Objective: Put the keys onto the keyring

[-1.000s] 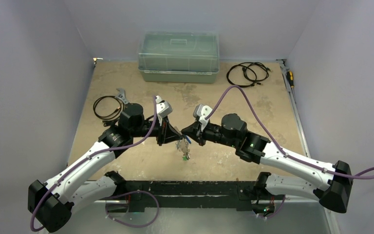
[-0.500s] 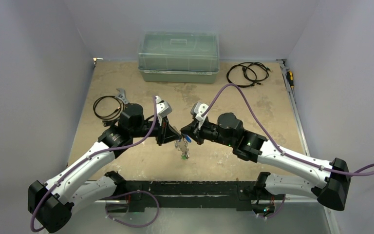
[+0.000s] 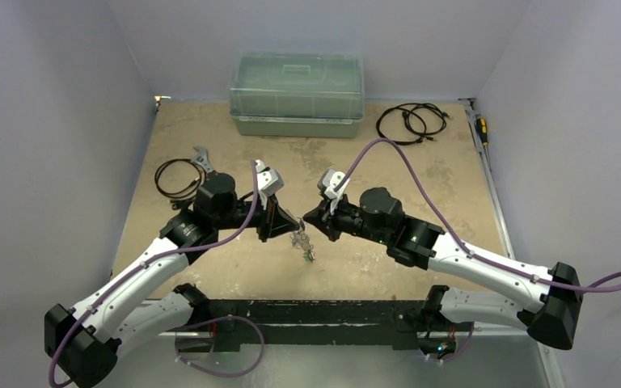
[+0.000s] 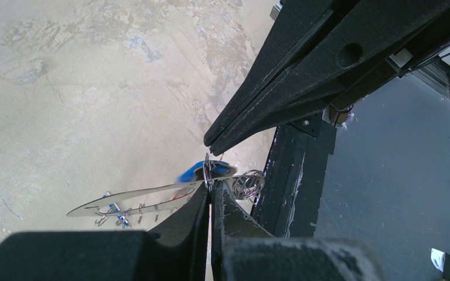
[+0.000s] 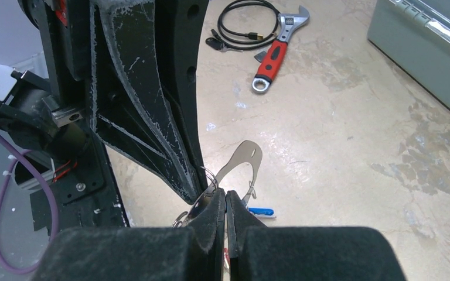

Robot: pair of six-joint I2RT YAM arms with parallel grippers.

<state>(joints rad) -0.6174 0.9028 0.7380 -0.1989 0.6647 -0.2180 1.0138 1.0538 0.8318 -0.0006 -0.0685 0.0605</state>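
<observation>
We saw the keyring held above the bench, left jaws clenched on its wire from its left, right jaws meeting them tip to tip from its right, apparently clenched on the ring's thin wire; both equally near.

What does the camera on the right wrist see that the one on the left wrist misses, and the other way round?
Only the right wrist view shows a red-handled wrench, a black cable coil and a corner of the grey-green box. Both wrist views show the black frame at the table's edge and the grey surface beyond it. Both show the sandy tabletop, the shut left end effector and right end effector meeting tip to tip, and the silver keys with a blue tag pinched there.
</observation>
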